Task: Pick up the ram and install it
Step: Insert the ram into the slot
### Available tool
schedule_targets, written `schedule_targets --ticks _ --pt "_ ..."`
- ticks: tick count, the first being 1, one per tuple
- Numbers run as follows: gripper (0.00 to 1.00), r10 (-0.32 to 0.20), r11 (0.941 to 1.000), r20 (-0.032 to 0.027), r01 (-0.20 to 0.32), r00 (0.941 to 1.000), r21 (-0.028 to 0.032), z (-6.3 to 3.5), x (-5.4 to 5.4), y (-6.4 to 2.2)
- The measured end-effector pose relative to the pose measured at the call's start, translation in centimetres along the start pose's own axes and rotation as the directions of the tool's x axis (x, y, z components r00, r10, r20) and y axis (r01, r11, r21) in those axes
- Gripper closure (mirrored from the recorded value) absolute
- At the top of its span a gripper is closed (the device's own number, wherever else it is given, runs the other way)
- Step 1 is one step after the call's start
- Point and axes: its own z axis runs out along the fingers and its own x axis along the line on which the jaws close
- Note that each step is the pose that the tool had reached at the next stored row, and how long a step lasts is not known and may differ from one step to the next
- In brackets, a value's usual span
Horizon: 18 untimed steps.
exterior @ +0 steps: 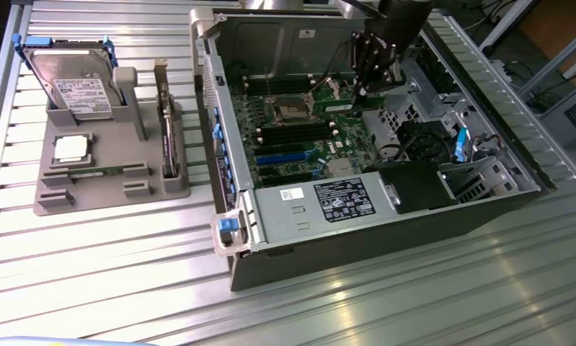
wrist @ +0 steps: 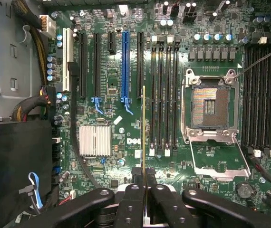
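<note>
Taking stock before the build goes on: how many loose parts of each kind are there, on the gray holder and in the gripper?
Hard drive: 1
Processor: 1
Expansion card: 1
Ram: 2, the spare ram on the gray holder and the held ram in the gripper
Total: 5

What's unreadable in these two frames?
- Wrist view: ram is edge-on, so its chips, label and height above the memory slots are unclear.
- Exterior view: gripper blocks the ram's middle.
- Exterior view: hard drive label text too small.
</note>
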Motion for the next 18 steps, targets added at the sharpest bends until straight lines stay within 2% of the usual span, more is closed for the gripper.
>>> schedule_targets --ticks 18 --pt "0.88 0.000 1.0000 0.0000 0.000 1.0000 0.0000 0.93 -0.07 -0.02"
